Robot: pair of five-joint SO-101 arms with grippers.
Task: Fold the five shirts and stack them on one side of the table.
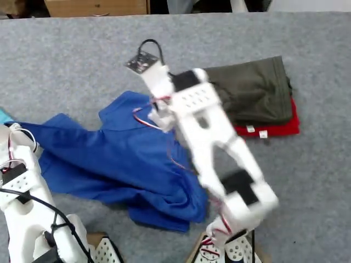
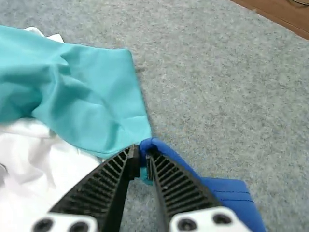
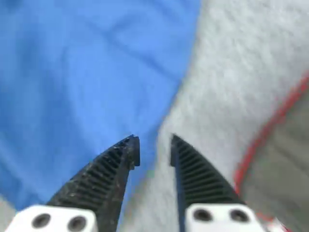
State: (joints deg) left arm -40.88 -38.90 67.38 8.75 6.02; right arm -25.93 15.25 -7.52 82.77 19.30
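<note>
Two grippers should work together on this step, I think. The left gripper (image 2: 143, 157) is clamped on a tip of the big crumpled blue shirt (image 1: 126, 159). You can see this low in the left wrist view, just beside a soft teal shirt (image 2: 72, 96) and a plain white shirt (image 2: 34, 164). The right gripper (image 3: 154, 145) is parted and holds nothing. It hangs over the blue shirt's edge, where the cloth meets the fuzzy grey felt table (image 1: 66, 66). To do this well, it should come down on that edge and pinch just one layer. Then both should pull gently apart so the cloth lies flat before any fold. Pulling too hard could drag the tip out of the left gripper.

The blue shirt lies in the middle and left of the high view. It is bunched and wrinkly, with a thick lump at its lower right. At the upper right, a folded olive green shirt (image 1: 252, 90) sits on a folded red shirt (image 1: 274, 127).
</note>
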